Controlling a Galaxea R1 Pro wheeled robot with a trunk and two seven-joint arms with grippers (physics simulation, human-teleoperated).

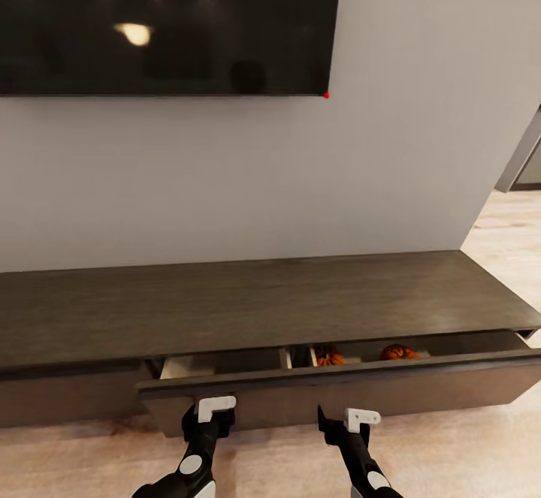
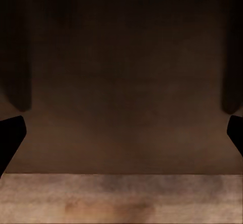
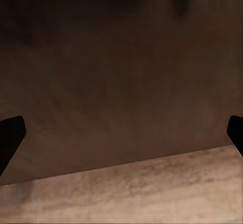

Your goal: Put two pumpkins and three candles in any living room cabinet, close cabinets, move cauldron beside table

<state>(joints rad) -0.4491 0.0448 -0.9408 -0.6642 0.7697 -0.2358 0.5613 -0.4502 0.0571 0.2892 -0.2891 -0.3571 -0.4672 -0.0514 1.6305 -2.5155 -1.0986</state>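
The cabinet [image 1: 255, 306] is a long, low dark-brown unit against the wall. Its wide drawer front [image 1: 338, 389] is pulled out a little, showing pale insides. Two orange pumpkins [image 1: 328, 356] [image 1: 398, 351] lie in the drawer's right compartment. My left gripper [image 1: 201, 421] and right gripper [image 1: 342, 423] hang just in front of the drawer front, both open. In the wrist views the dark front [image 2: 121, 82] [image 3: 121, 72] is very close between the spread fingertips of the left gripper [image 2: 121, 133] and the right gripper [image 3: 121, 133]. Candles, cauldron and table are out of view.
A black TV [image 1: 165, 25] hangs on the grey wall above the unit. Pale wood floor [image 1: 466, 445] runs under and to the right of the drawer. A doorway edge [image 1: 526, 160] shows at the far right. The drawer's left compartment [image 1: 188, 366] shows only beige.
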